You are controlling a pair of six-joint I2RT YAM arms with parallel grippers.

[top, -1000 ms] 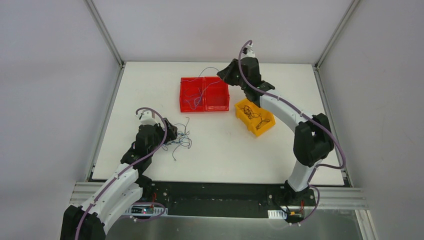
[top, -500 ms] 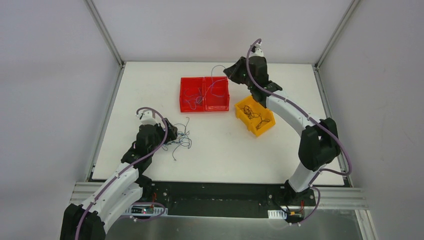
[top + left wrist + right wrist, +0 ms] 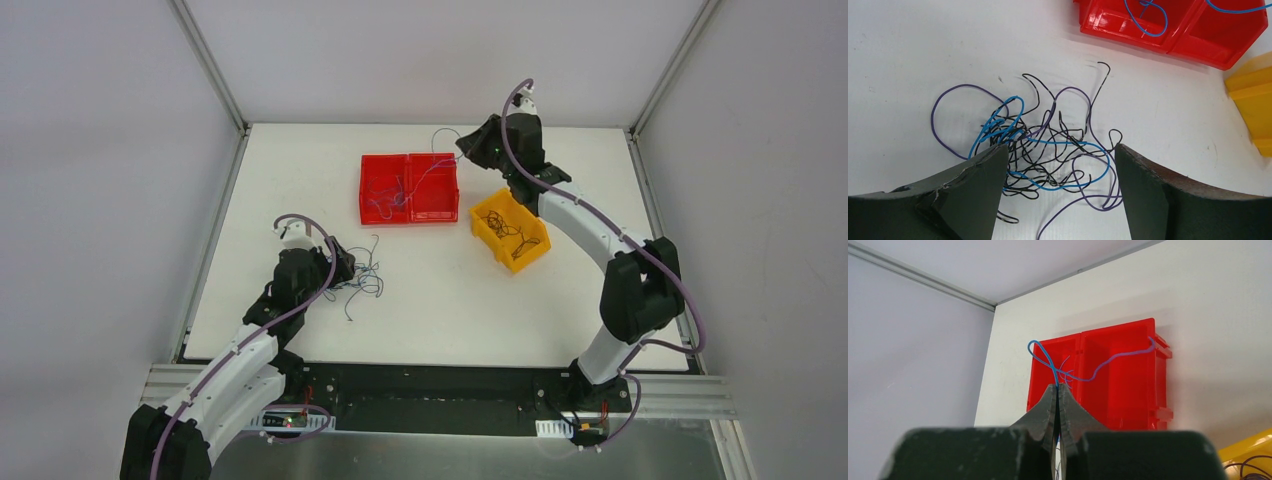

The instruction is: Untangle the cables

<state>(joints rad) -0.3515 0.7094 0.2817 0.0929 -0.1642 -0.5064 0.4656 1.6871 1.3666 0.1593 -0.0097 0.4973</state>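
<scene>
A tangle of thin blue, purple and black cables lies on the white table, also in the top view. My left gripper is open, its jaws wide apart just over the near side of the tangle. My right gripper is shut on a blue cable and holds it up above the red bin. In the top view the right gripper is at the bin's back right corner, and the cable trails down into the bin.
The red two-compartment bin stands at the back middle with blue cables inside. A yellow bin with dark cables stands to its right. The metal frame rails run along the table's sides.
My right gripper has moved right and back over the red bin, lifting the blue cable with it. The left arm and the tangle have not moved.
</scene>
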